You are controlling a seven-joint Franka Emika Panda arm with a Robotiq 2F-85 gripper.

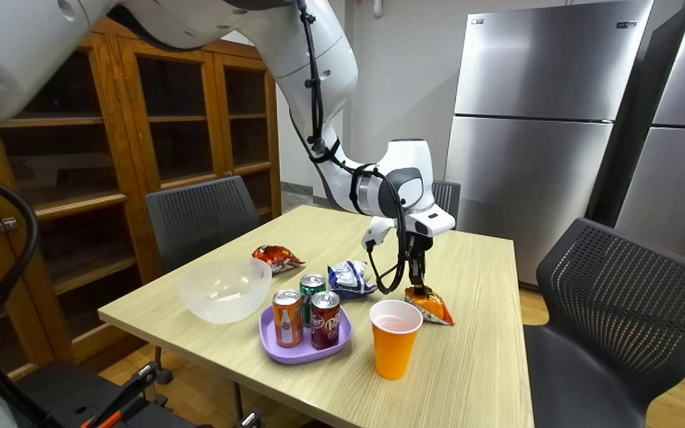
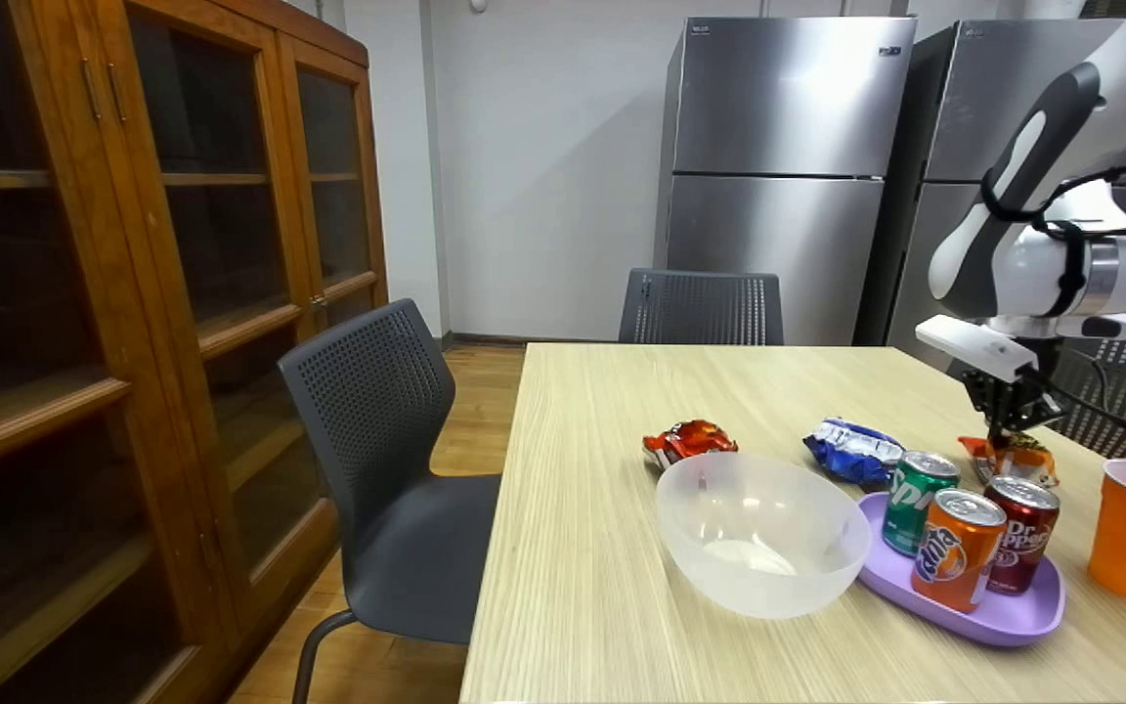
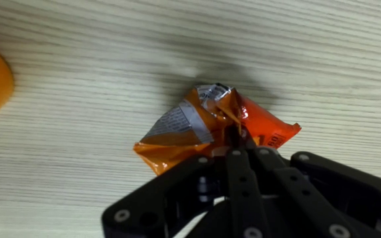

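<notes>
glass-fronted cabinet (image 2: pixel 148 332) | dark chair near it (image 2: pixel 382 420) | steel refrigerator (image 1: pixel 539 148)

Surface (image 1: pixel 473 368): pale, wood-grained
Purple tray (image 1: pixel 307 355): flat
Frosted bowl (image 1: pixel 220 309): beside the tray
Orange cup (image 1: pixel 395 351): upright
Red packet (image 1: pixel 277 257): near the bowl
Orange packet (image 1: pixel 433 307): near the cup
Blue packet (image 1: pixel 349 278): between the other packets

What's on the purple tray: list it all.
Standing on the purple tray: green Sprite can, orange Fanta can, red Dr Pepper can. Whatever lies directly beneath them is covered.

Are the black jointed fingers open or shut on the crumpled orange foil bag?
Shut: the wrist view shows the fingers nearly together, foil of the bag bunched at their tips.
</notes>
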